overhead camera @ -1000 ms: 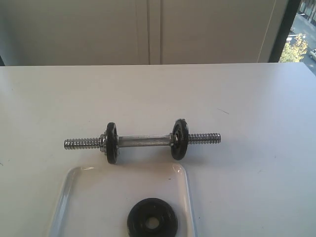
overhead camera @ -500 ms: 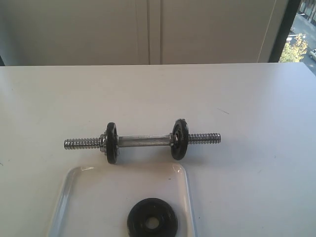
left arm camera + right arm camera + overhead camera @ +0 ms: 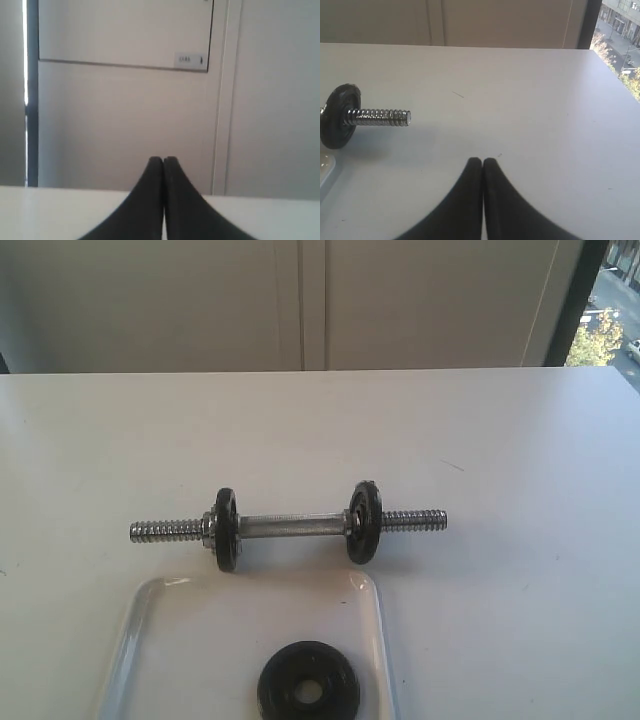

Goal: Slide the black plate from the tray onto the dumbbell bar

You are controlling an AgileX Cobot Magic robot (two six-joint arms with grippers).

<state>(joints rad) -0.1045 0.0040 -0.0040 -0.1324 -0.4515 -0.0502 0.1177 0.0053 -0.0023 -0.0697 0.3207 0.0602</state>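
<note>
Exterior view. White table (image 3: pixel 500 440) fills most of the scene. Bar (image 3: pixel 295 527) lies flat near the centre, its ends pointing to 3 and 9 o'clock. Two black discs stand upright on it, left disc (image 3: pixel 226 529) and right disc (image 3: pixel 363 522). Smooth chrome runs between them, and bare thread sticks out past each.

Tray (image 3: pixel 160 640) sits at 6 o'clock from the bar, near it but apart, and is cut off by the frame edge. Plate (image 3: pixel 309 690) lies flat in the tray toward its 3 o'clock side, centre hole facing up, clear of the bar. Window (image 3: pixel 612 330) is at 2 o'clock in the scene.

Left wrist view. Left claw (image 3: pixel 163 161) has its fingers pressed tip to tip, with no gap and nothing between them. It points at a pale wall panel (image 3: pixel 125 110), with a strip of table under it.

Right wrist view. Right claw (image 3: pixel 483 161) is closed the same way and holds nothing. It is over bare table. The bar's threaded end (image 3: pixel 377 117) and the right disc (image 3: pixel 337 122) are in sight, well apart from the claw. A corner of the tray (image 3: pixel 325 172) shows at the picture's edge.
</note>
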